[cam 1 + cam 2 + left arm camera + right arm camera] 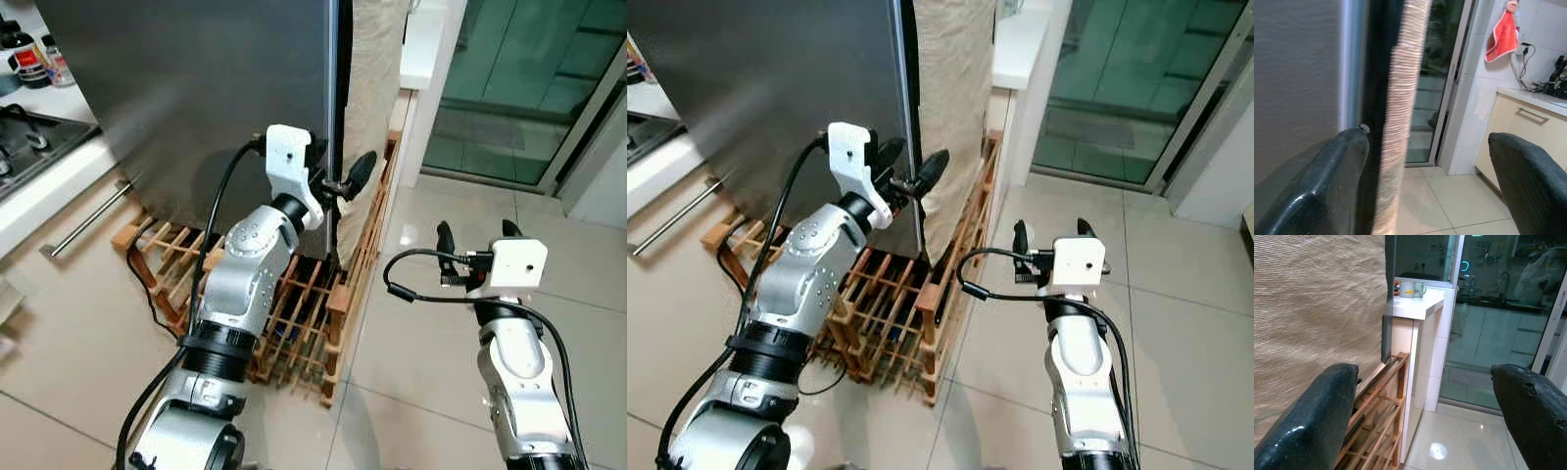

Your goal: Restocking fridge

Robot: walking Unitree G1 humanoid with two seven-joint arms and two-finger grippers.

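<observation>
We see glossy beige floor tiles (431, 323), a wooden slatted rack (304, 313), a white counter (1415, 306), glass sliding doors (519, 78), a red cloth (1503, 34) hanging on the wall.

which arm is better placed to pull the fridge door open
Left. The left claw is open and raised at the fridge door edge, fingers straddling it. The right claw is open too, but raised over the floor tiles, off the door.

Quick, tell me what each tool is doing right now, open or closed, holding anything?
Left tool: open, holding nothing, at the edge of the fridge door.
Right tool: open, holding nothing, raised over the floor.
</observation>
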